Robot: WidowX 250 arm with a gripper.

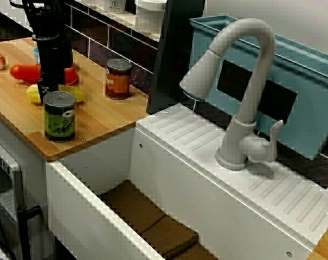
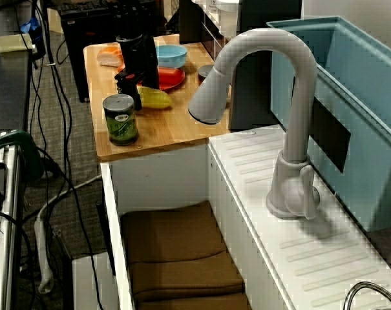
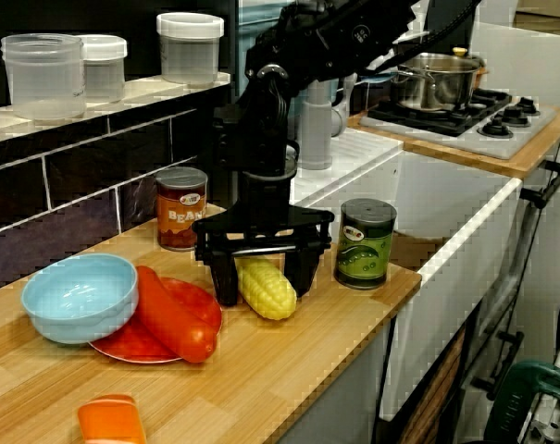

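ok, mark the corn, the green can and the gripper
corn [image 3: 267,287], side view, middle of the cob
green can [image 3: 366,248], side view, on its label
gripper [image 3: 264,293], side view, midway between its fingertips

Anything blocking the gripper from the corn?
Nothing visible. The gripper stands open with a finger on each side of the corn. The carrot and the green can sit outside the fingers, apart from the corn.
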